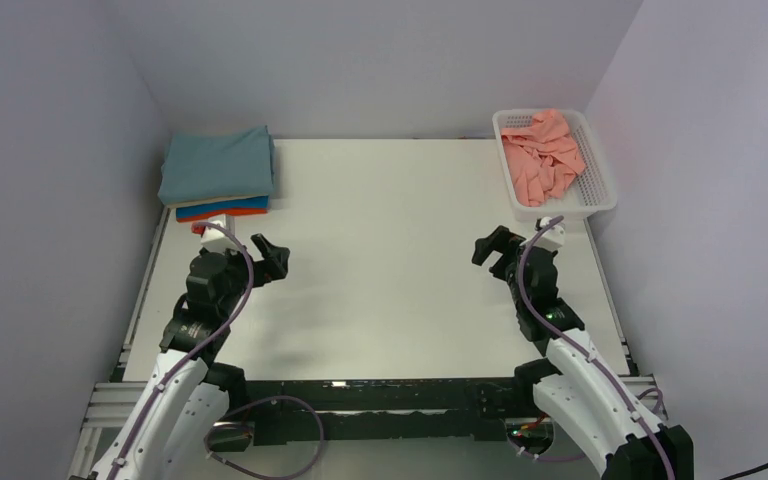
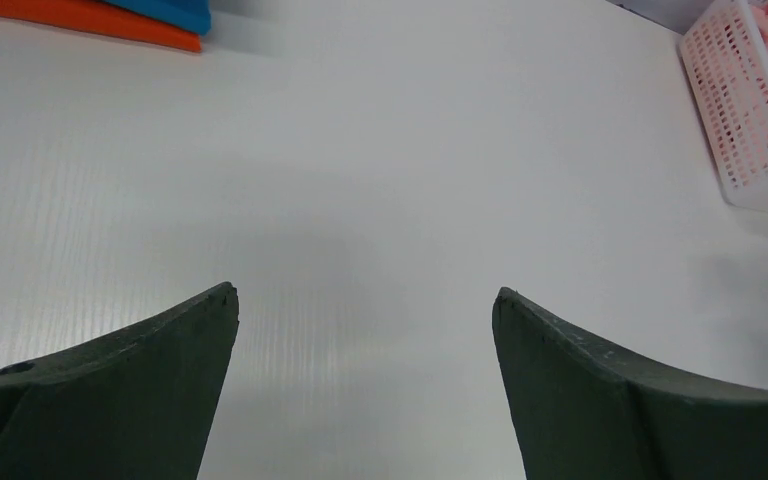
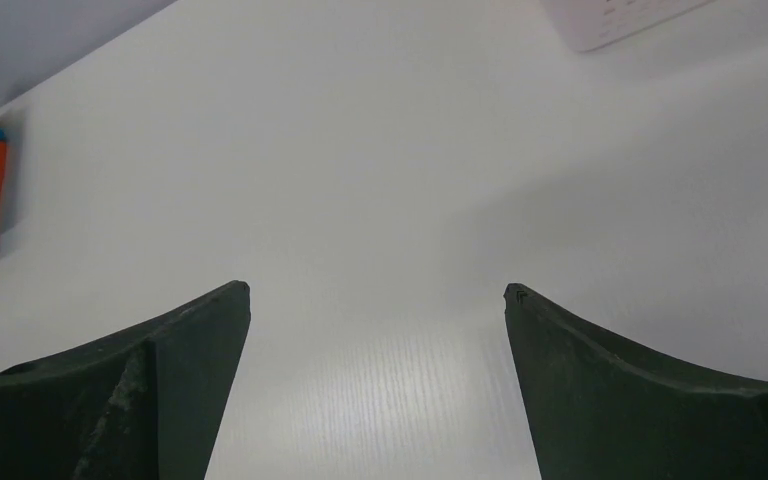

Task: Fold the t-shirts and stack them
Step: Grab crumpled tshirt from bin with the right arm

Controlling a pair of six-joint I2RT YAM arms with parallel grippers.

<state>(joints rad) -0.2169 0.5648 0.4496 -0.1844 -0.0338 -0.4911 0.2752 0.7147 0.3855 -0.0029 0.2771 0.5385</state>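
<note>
Pink shirt (image 1: 540, 155) waits in the basket (image 1: 601, 196), far right corner of the desk (image 1: 390, 260).
My left gripper (image 1: 272, 258) and right gripper (image 1: 487, 248) hang wide open and empty; folded shirts (image 1: 218, 172) sit stacked at the far left corner. Next, I judge: lift the pink one out to fold.

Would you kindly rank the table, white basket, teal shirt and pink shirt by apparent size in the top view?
Largest to smallest: table, white basket, teal shirt, pink shirt; the basket and teal shirt look close.
</note>
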